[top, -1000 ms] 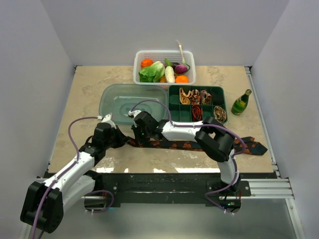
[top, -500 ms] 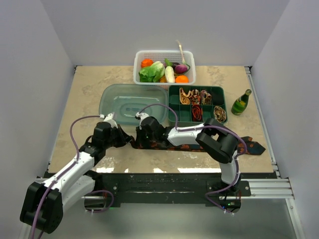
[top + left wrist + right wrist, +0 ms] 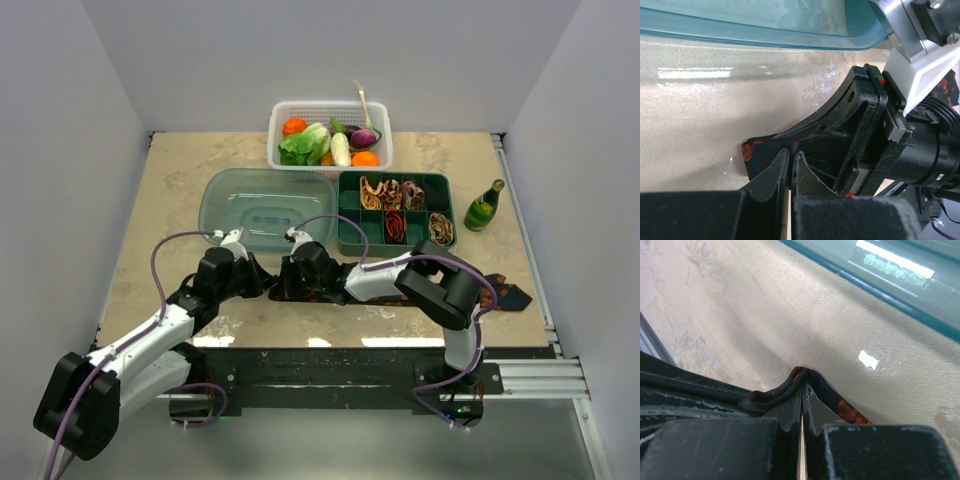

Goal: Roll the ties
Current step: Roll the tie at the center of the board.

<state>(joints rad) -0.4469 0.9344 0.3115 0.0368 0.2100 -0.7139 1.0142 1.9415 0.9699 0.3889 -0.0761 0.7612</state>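
Bench (image 3: pixel 170 190) carries everything. Landmark: lid (image 3: pixel 262 205), clear teal, lying flat.
Basket (image 3: pixel 275 125) of veg is behind the lid, toward its right. Green tray (image 3: pixel 432 185) touches the lid's right edge, and rolled ties (image 3: pixel 400 205) sit in several of its compartments.
Tie (image 3: pixel 500 295), black with orange-red motifs, lies flat in front of the lid. It runs from below the lid's front edge out right, past the tray.
Both tools meet at the tie's left end, just in front of the middle of the lid's front edge.
The top view shows only the left tool (image 3: pixel 262 285) and right tool (image 3: pixel 280 290) nose to nose; jaw state is unreadable there.
Right wrist: right tool (image 3: pixel 802 385) is fully closed, pinching a raised fold of tie (image 3: pixel 850 412).
Left wrist: left tool (image 3: pixel 790 155) is nearly closed, a sliver between its fingers (image 3: pixel 775 167), with the tips at the tie end (image 3: pixel 752 152). Can't tell if fabric is actually clamped.
Bottle (image 3: pixel 485 206), green, stands well right of the lid, beyond the tray.
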